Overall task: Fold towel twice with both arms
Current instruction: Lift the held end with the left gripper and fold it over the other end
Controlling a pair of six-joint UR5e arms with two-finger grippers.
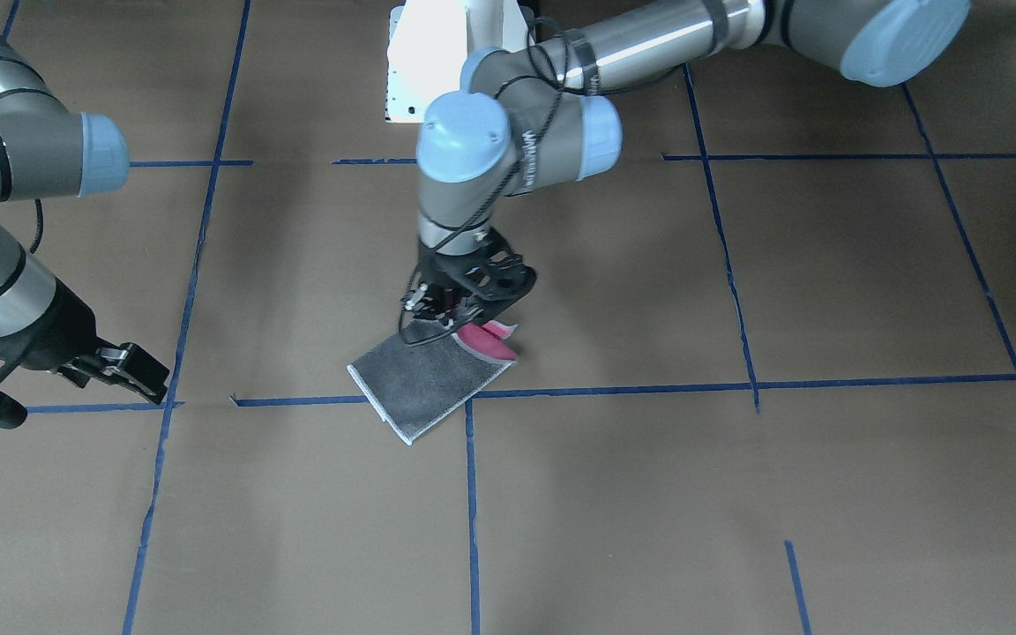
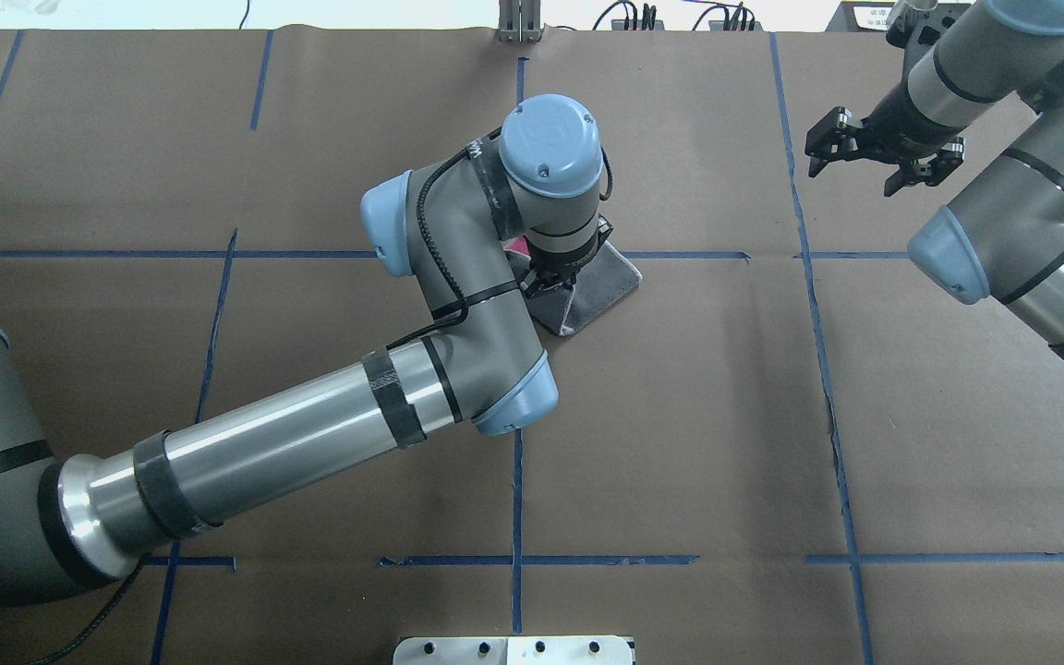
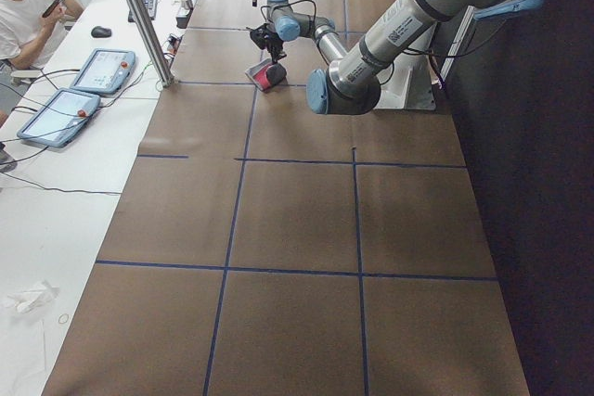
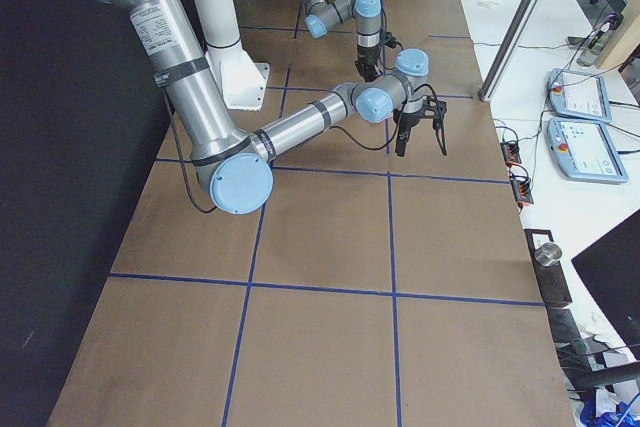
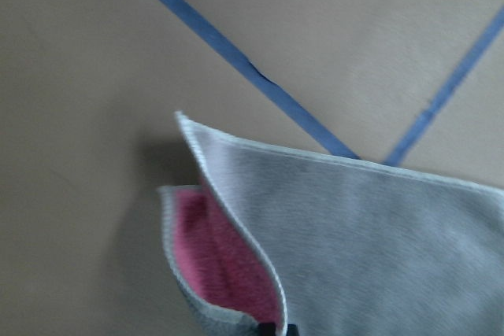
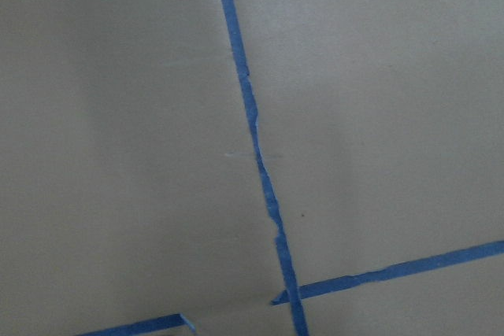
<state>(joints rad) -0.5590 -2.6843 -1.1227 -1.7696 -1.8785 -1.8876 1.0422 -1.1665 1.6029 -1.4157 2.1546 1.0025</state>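
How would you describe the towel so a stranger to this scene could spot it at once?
Start at the brown paper-covered table gridded with blue tape, and find the left arm that reaches its middle. Under its end effector lies the towel: folded, grey on top, pale-edged, one corner lifted showing bright pink, the only cloth on that table.

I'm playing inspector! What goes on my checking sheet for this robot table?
Surface: brown paper table, flat, marked with blue tape lines.
Job's things: the towel lies folded, grey side up, with pink showing at one lifted corner.
Clutter: nothing seen.
Grippers: left gripper looks shut on the towel's corner; right gripper is open and empty, off to the side.
Cables: black cable runs along the left arm, hanging in loose loops by the gripper.
Surroundings: a person sits at a white side bench with tablets.
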